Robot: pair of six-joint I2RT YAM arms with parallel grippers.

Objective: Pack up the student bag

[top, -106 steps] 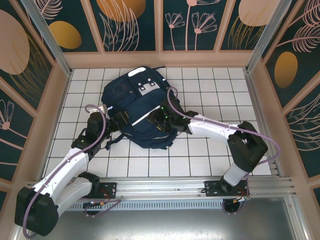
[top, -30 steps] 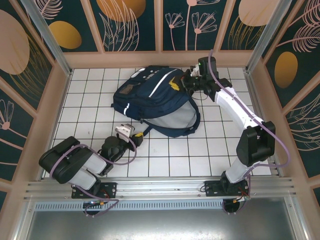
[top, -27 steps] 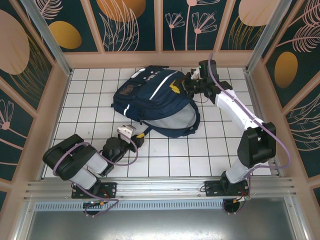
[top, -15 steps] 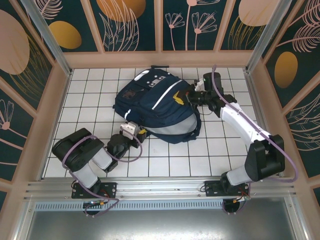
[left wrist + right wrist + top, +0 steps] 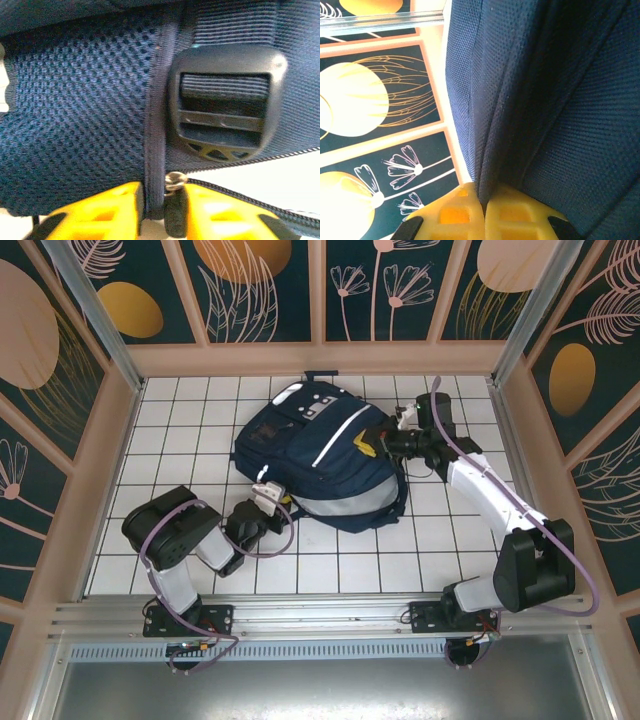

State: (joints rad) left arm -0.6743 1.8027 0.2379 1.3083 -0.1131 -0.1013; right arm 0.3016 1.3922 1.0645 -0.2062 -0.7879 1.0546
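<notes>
The student bag (image 5: 320,450), a large navy backpack with white stripes, lies tilted on the white tiled floor (image 5: 450,540). My left gripper (image 5: 284,506) is at the bag's near left edge. In the left wrist view its yellow fingers (image 5: 100,212) are closed on a navy piping edge and a black zipper pull (image 5: 175,181), just below a black strap buckle (image 5: 225,100). My right gripper (image 5: 374,445) is at the bag's right side. Its yellow fingers (image 5: 450,215) are pinched tight on a fold of the bag's fabric (image 5: 505,125).
Patterned walls with wooden frames (image 5: 320,358) close in the floor at the back and on both sides. An aluminium rail (image 5: 330,615) runs along the near edge. The bag's top handle (image 5: 320,375) points to the back wall. Open tiles lie to the left.
The right arm has lifted the bag's right side. The left gripper has come up to the bag's near edge and closed on the piping and zipper pull.
</notes>
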